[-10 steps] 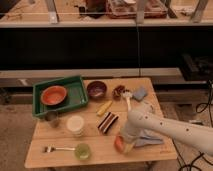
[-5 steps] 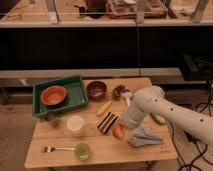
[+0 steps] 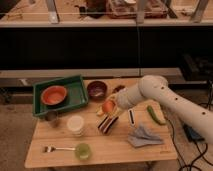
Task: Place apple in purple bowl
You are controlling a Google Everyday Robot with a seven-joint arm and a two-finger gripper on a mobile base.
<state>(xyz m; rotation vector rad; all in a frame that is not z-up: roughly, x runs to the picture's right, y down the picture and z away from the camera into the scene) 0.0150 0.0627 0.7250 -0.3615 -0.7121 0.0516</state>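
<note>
From where I stand, the nearest things on the desk (image 3: 115, 152) are a fork (image 3: 52, 148) and a small green cup (image 3: 82, 151), both well in front of the jaws and to their left. A crumpled grey cloth (image 3: 143, 136) lies in front of the jaws, to their right. A bit closer to the jaws stands a white cup (image 3: 76, 125), and almost directly under them lies a dark striped item (image 3: 106, 124). To the right of the jaws, near the white arm (image 3: 165, 97), there is a long green vegetable (image 3: 156, 115). The jaws themselves hang over the middle of the desk, closed on the apple (image 3: 108, 106), which sits at their tip, lifted clear of the surface. I judge the apple to be light, stiff and smooth, so it can slip or turn if the hold is only on its curved edge. The best hold is across its widest part, with moderate force so the skin is not bruised. The purple bowl (image 3: 97, 90) is just behind the jaws and slightly to their left, near but not under them. It looks empty, so I think only a short carry and a low release remain; a drop from high up may let the round fruit bounce out. Farther left of the jaws a green tray (image 3: 75, 82) holds an orange bowl (image 3: 54, 94).
</note>
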